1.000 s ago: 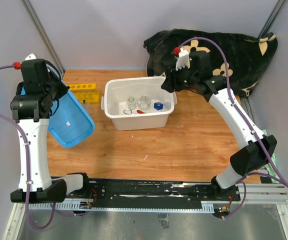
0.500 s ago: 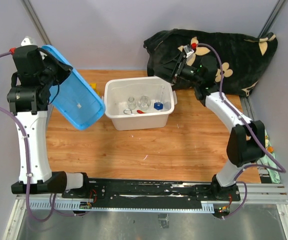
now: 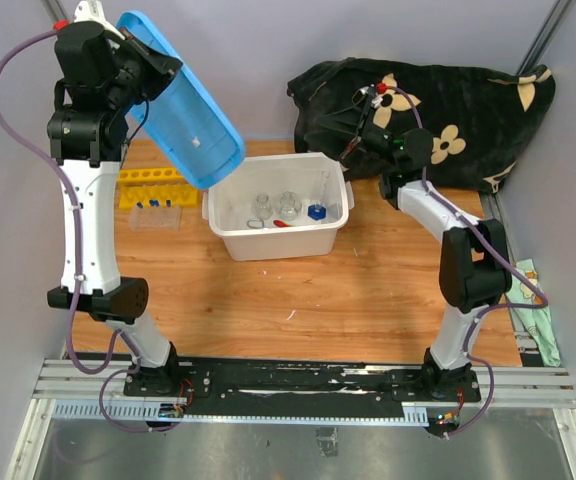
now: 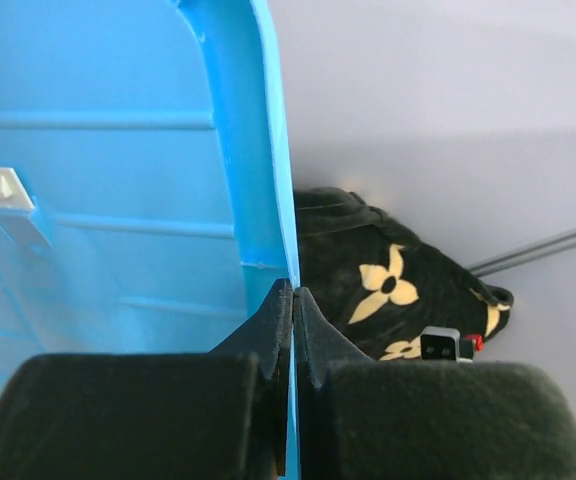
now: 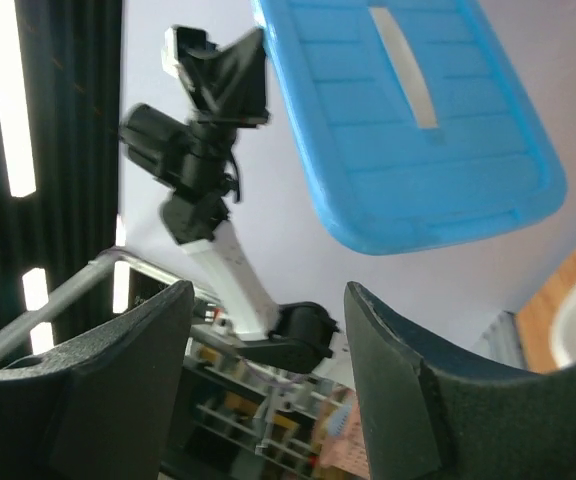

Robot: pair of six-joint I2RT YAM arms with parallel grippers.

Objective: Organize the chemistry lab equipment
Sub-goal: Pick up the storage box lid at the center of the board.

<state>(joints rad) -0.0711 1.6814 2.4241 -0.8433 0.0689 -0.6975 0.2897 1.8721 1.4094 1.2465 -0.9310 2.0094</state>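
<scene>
The left gripper (image 4: 292, 295) pinches only the blue lid (image 3: 183, 105) by its rim; a slip could drop it onto the beakers (image 3: 263, 207); the right gripper (image 5: 266, 300) gapes empty.

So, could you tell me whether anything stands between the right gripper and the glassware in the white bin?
Nothing visible does. The blue lid is held aloft by the left gripper, over the bin's rear left corner, so the beakers sit uncovered. The right gripper is open, beyond the bin's far right corner.

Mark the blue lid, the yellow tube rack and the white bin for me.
blue lid (image 3: 183, 125): top view, middle of its flat panel
yellow tube rack (image 3: 151, 176): top view, holed top strip
white bin (image 3: 283, 242): top view, near outer wall
</scene>
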